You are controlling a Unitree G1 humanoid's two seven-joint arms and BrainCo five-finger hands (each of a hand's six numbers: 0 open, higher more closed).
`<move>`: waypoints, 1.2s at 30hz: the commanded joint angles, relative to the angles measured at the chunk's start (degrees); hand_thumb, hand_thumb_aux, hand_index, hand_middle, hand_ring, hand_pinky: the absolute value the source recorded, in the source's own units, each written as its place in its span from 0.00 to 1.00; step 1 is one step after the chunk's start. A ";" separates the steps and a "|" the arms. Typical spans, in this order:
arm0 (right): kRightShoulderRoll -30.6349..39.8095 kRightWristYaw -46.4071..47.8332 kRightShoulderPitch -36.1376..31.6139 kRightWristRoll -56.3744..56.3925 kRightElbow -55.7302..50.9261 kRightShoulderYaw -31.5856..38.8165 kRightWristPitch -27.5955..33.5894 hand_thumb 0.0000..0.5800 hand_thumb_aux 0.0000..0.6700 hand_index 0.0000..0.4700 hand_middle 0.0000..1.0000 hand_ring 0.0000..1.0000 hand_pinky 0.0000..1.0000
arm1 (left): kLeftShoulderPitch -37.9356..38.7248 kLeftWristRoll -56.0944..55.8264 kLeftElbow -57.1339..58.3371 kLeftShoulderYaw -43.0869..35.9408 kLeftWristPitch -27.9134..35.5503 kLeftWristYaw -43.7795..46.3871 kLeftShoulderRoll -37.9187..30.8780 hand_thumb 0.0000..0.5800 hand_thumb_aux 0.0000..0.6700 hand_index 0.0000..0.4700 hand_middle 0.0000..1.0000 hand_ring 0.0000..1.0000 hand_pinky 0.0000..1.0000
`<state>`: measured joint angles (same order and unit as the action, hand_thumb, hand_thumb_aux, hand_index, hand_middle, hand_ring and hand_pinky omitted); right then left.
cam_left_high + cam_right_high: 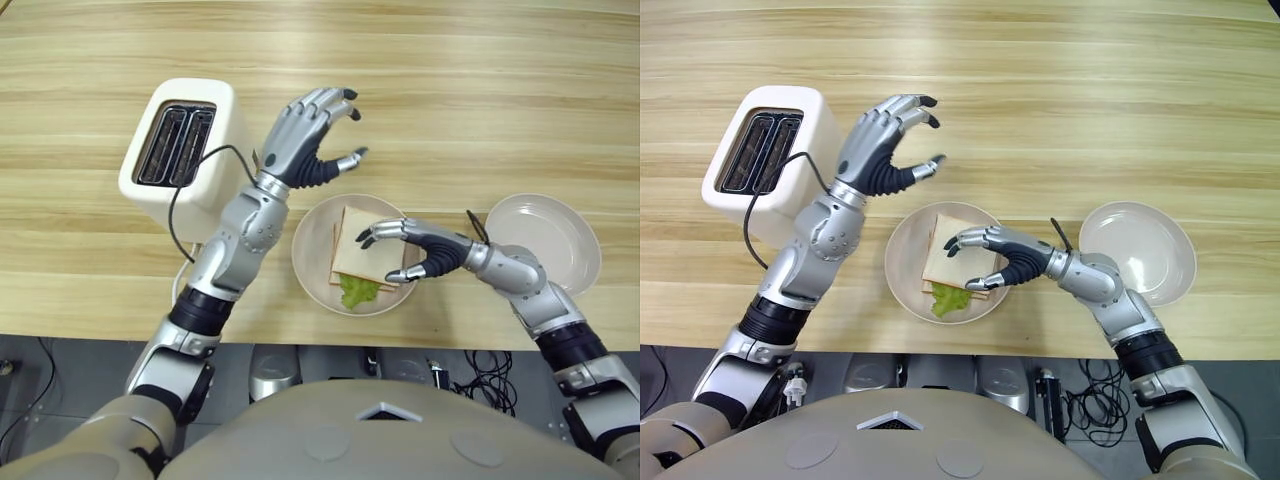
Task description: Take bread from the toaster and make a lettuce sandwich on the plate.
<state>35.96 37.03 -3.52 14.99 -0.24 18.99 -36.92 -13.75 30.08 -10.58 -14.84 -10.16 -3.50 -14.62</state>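
Observation:
A cream toaster [185, 140] stands at the left with both slots showing dark and no bread sticking out. On the beige plate [312, 265] lies a sandwich: a top bread slice [358, 250] over green lettuce [357, 292] and a lower slice. My left hand [310, 135] hangs open between the toaster and the plate, holding nothing. My right hand [415, 250] hovers over the sandwich's right edge, fingers spread and empty.
A second, empty white plate [545, 240] sits at the right, just behind my right forearm. My left arm's black cable [190, 190] loops across the toaster's front toward the table edge. Bare wooden tabletop [450, 90] stretches across the far side.

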 commanded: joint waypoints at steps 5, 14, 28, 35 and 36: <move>0.82 10.43 1.86 19.78 4.44 -8.41 15.42 1.00 1.00 0.98 1.00 1.00 1.00 | 8.67 -17.76 -12.71 6.05 3.42 13.48 -3.58 1.00 1.00 0.98 1.00 1.00 1.00; 8.55 19.96 5.57 6.68 -4.02 -10.37 15.73 1.00 1.00 0.98 1.00 1.00 1.00 | 26.21 -20.59 -14.11 0.24 -1.00 30.77 -18.20 1.00 1.00 0.98 1.00 1.00 1.00; 11.26 16.83 7.33 -18.95 -12.62 -6.14 10.55 1.00 1.00 0.98 1.00 1.00 1.00 | 32.01 -7.04 -4.39 -1.48 -5.16 32.60 -27.52 1.00 1.00 0.98 1.00 1.00 1.00; 9.13 13.99 7.46 -25.53 -11.60 -2.93 8.58 1.00 1.00 0.98 1.00 1.00 1.00 | 28.03 -0.83 0.33 -7.60 -7.43 31.33 -22.72 1.00 1.00 0.98 1.00 1.00 1.00; 8.59 13.79 7.19 -26.30 -11.72 -2.25 8.45 1.00 1.00 0.98 1.00 1.00 1.00 | 27.00 0.71 1.61 -8.72 -8.03 30.65 -21.86 1.00 1.00 0.98 1.00 1.00 1.00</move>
<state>45.72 51.12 3.51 -8.93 -11.83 14.07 -28.49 14.42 27.71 -11.77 -21.10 -17.33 28.10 -37.38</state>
